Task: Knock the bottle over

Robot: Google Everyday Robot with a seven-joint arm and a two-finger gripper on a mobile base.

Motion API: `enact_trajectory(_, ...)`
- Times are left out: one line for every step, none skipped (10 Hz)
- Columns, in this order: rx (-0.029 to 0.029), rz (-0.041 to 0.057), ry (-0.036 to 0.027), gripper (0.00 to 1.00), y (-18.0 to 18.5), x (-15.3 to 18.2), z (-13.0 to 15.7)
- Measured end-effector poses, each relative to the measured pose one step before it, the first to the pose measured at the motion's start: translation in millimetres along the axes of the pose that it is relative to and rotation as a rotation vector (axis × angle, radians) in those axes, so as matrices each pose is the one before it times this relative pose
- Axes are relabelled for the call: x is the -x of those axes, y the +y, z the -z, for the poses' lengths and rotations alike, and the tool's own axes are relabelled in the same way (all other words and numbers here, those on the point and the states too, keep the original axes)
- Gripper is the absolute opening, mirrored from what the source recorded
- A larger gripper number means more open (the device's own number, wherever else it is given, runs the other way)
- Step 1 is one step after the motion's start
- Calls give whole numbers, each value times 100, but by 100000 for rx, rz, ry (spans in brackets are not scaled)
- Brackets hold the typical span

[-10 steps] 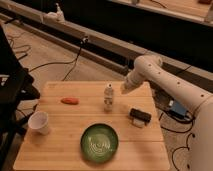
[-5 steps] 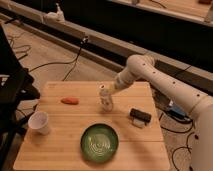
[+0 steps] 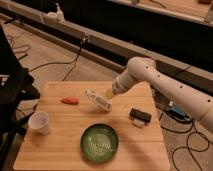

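Since half a second ago, the bottle (image 3: 98, 100) has been tipped over from upright — its top now points toward the left and far side of the table (image 3: 60, 150), its base toward the gripper (image 3: 110, 94). Whether it is still mid-fall or has already settled flat cannot be made out. The gripper is held well clear of the table top, just beside the bottle's right end, at the far middle of the table; it has been swept leftward into the bottle, which explains the tipping. Whether its fingers are apart or together cannot be told.

The bottle is seen as a slim, clear plastic thing with a pale band, lying aslant between the orange object (image 3: 69, 101) on its left and the dark block (image 3: 140, 117) on its right, with the green plate (image 3: 100, 142) nearer the front and the white cup (image 3: 39, 122) well apart at the left edge.
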Motion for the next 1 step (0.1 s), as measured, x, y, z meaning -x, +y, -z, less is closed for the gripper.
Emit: enact_trajectory(89, 122, 14, 4, 79, 54, -40)
